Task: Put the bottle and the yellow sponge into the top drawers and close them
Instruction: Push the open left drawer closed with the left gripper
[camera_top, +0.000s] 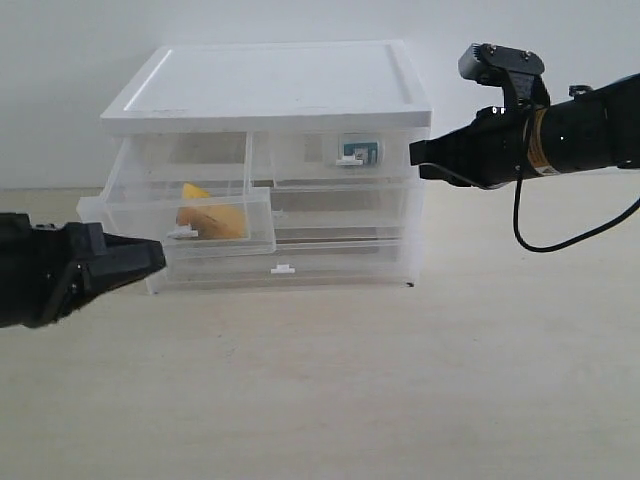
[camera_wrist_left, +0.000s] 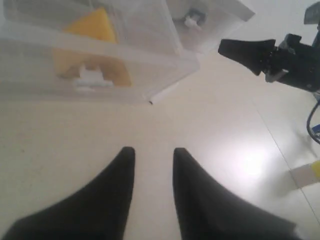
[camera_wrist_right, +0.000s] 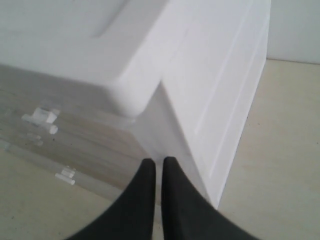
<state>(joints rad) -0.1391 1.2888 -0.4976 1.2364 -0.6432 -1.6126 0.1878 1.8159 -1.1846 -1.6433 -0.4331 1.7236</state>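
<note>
Left wrist view: left gripper (camera_wrist_left: 154, 150) parted, empty, near open top drawer (camera_wrist_left: 30, 75) with yellow sponge (camera_wrist_left: 92, 25); right gripper (camera_wrist_right: 159, 161) closed

Soft, even light fills the scene, and the pale counter (camera_top: 400, 380) carries only faint shadows. In the left wrist view a bright patch of glare sits on the counter near the left hand (camera_wrist_left: 154, 150), whose dark fingers are blurred. Just ahead of the right hand (camera_wrist_right: 159, 161), the white cabinet (camera_wrist_right: 200, 75) looks washed out and soft.
</note>
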